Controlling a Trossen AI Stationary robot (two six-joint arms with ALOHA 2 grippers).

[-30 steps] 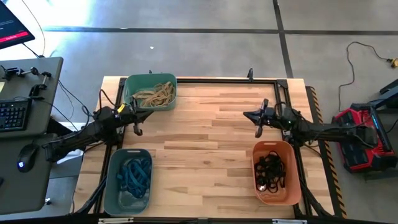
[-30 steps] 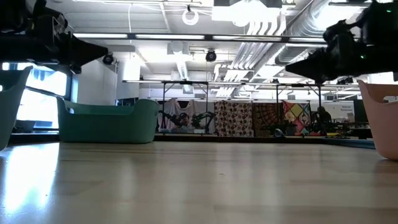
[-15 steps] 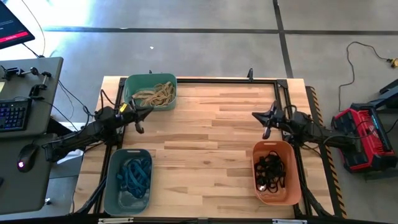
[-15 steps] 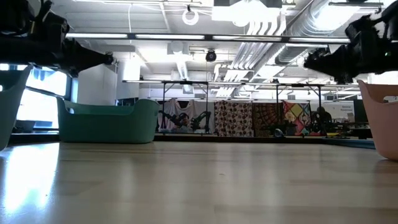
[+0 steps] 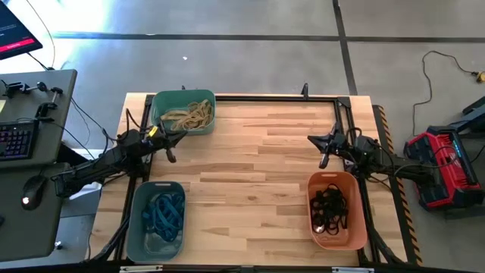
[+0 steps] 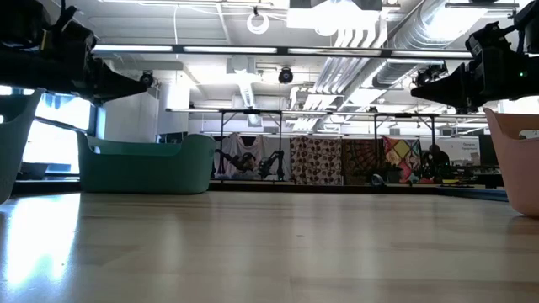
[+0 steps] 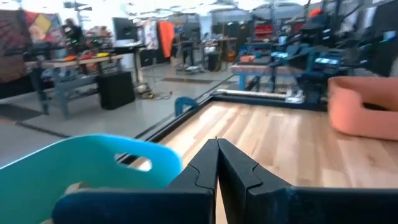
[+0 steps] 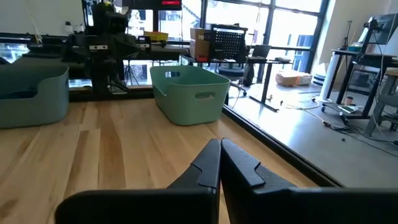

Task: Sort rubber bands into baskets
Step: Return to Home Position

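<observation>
Three baskets stand on the wooden table. The teal-green basket point(image 5: 160, 106) at the far left holds tan rubber bands point(image 5: 189, 115). The grey-blue basket point(image 5: 141, 227) at the near left holds blue rubber bands point(image 5: 165, 212). The orange basket point(image 5: 350, 227) at the near right holds black rubber bands point(image 5: 328, 206). My left gripper point(image 5: 170, 154) hovers level between the two left baskets, shut and empty point(image 7: 217, 163). My right gripper point(image 5: 324, 158) hovers level just beyond the orange basket, shut and empty point(image 8: 220, 163).
The middle of the table point(image 5: 250, 174) is bare wood. A black frame point(image 5: 265, 98) runs along the far and right edges. A desk with a keyboard point(image 5: 17, 140) stands to the left of the table, and a red device point(image 5: 443, 167) lies on the floor to the right.
My right gripper has drawn back toward the table's right edge, staying shut and empty. The baskets and bands have not moved.
</observation>
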